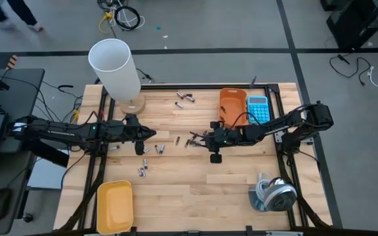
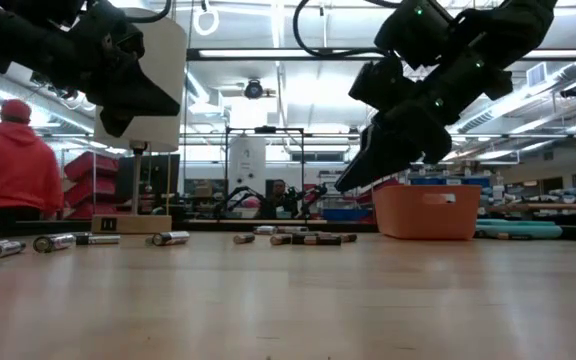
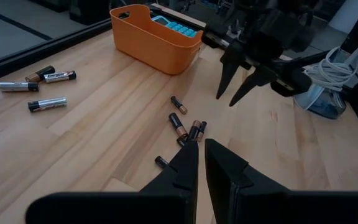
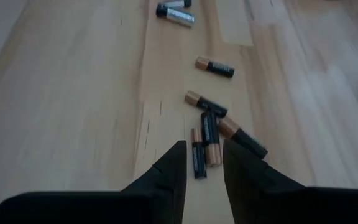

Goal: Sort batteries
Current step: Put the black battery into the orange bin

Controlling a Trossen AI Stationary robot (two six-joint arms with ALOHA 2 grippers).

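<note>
Several small batteries lie on their sides on the wooden table. A dark-and-copper cluster lies near the table's middle. More batteries lie toward the far edge and nearer the left arm. My right gripper hangs open just above the cluster, slanting down, with a finger on either side of two batteries; the low view shows its tips clear of the table. My left gripper waits left of the middle, raised, its fingers shut with nothing between them.
An orange bin stands at the far right next to a blue calculator. A yellow tray sits at the near left and a white cylinder at the far left. A silvery device with a cable lies near right. A person in red is beyond the table.
</note>
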